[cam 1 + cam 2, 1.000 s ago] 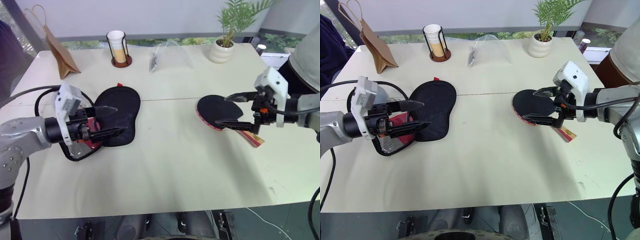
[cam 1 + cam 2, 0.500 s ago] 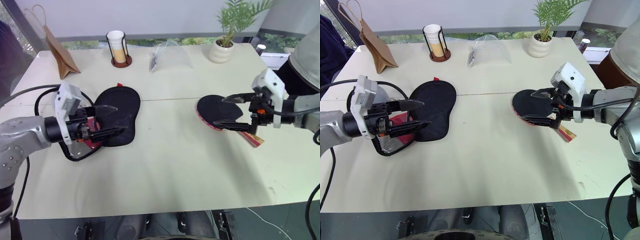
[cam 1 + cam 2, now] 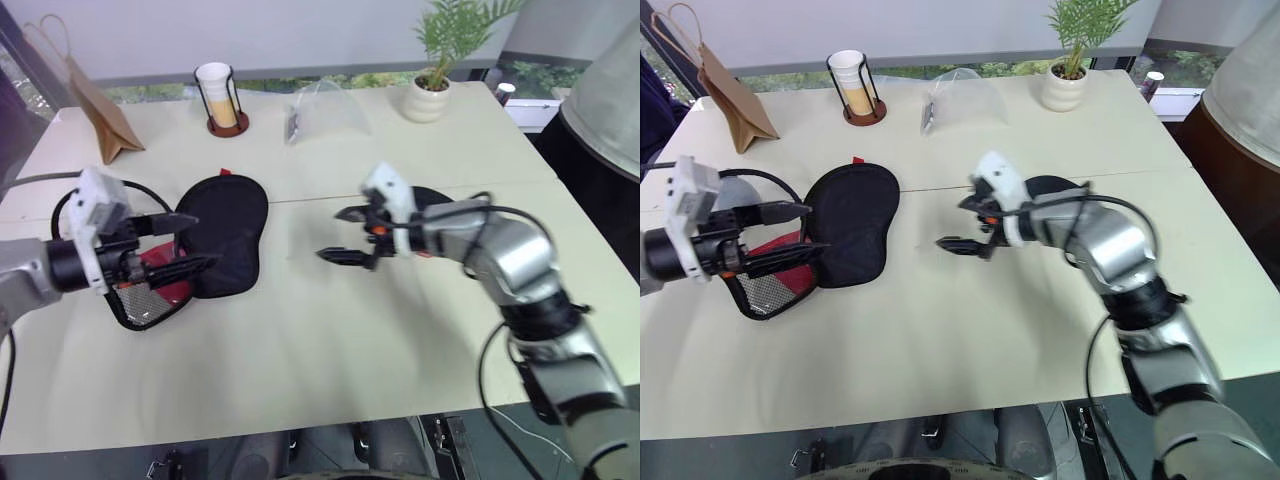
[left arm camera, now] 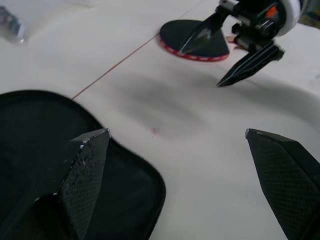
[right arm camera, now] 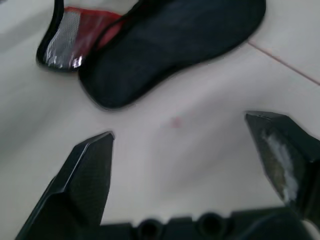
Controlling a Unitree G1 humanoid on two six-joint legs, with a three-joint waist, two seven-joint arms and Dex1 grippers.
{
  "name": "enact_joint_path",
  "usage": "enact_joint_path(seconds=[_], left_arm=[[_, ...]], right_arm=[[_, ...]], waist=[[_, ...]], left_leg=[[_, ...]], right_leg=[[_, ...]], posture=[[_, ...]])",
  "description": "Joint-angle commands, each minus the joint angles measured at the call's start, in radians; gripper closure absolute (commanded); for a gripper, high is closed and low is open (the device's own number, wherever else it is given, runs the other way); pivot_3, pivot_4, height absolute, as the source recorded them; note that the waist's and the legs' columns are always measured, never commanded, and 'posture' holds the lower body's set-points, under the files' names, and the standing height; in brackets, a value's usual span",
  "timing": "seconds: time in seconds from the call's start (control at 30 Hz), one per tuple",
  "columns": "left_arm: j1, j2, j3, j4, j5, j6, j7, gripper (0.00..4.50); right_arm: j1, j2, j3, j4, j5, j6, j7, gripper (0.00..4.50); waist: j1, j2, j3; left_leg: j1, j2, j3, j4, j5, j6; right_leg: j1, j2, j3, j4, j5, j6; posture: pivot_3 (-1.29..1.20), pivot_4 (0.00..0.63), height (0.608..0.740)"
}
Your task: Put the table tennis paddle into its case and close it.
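The black case (image 3: 228,228) lies open at the table's left, with its red panel and mesh pocket (image 3: 148,290) at the near end. My left gripper (image 3: 202,240) hovers open over the case with nothing between its fingers. Near the middle of the table my right gripper (image 3: 332,234) stands open and empty, pointing toward the case (image 5: 175,45). The table tennis paddle (image 4: 197,40) lies flat behind the right gripper, black face up with a red edge. My right arm mostly covers it in the eye views (image 3: 1050,187), and its handle is hidden.
Along the far edge stand a brown paper bag (image 3: 95,100), a cup in a wire holder (image 3: 215,95), a clear plastic bag (image 3: 325,105) and a potted plant (image 3: 430,85). Bare tabletop (image 3: 300,330) lies between the grippers and the near edge.
My right gripper left the paddle and swung left to the middle of the table, still open. The left gripper drifted slightly left. The camera view has shifted too.
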Motion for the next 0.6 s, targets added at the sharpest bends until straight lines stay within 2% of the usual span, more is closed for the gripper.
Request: enact_joint_path(seconds=[0.03, 0.2, 0.33, 0.6], left_arm=[[0.034, 0.029, 0.082, -0.013, 0.011, -0.010, -0.019, 0.00], [0.068, 0.033, 0.120, -0.010, 0.022, -0.016, -0.028, 0.00], [0.077, 0.037, 0.134, -0.004, 0.030, -0.018, -0.041, 0.00], [0.067, 0.052, 0.121, 0.019, 0.056, -0.035, -0.069, 0.00]], right_arm=[[-0.067, 0.121, 0.033, 0.115, -0.042, 0.000, -0.052, 0.02], [-0.096, 0.280, 0.083, 0.263, -0.098, -0.019, -0.091, 0.02], [-0.099, 0.361, 0.101, 0.328, -0.128, -0.042, -0.102, 0.02], [-0.138, 0.517, 0.127, 0.596, -0.256, -0.164, -0.177, 0.02]], waist=[[-0.002, 0.000, 0.000], [0.000, 0.000, 0.000], [-0.002, 0.000, 0.000], [-0.013, 0.000, 0.000]], left_leg=[[0.000, 0.000, 0.000, 0.000, 0.000, -0.001], [0.001, 0.000, -0.002, -0.001, 0.001, -0.002], [0.001, 0.000, -0.002, -0.001, 0.001, -0.003], [0.002, 0.001, -0.002, -0.004, 0.003, -0.006]], right_leg=[[0.000, 0.000, 0.000, 0.001, 0.000, 0.000], [-0.002, 0.004, 0.000, 0.001, 0.001, 0.000], [-0.004, 0.004, -0.001, 0.002, 0.001, 0.000], [-0.007, 0.005, -0.001, 0.004, 0.001, -0.001]], posture=[[0.00, 0.150, 0.734], [0.00, 0.150, 0.734], [0.00, 0.150, 0.734], [0.00, 0.150, 0.734]])
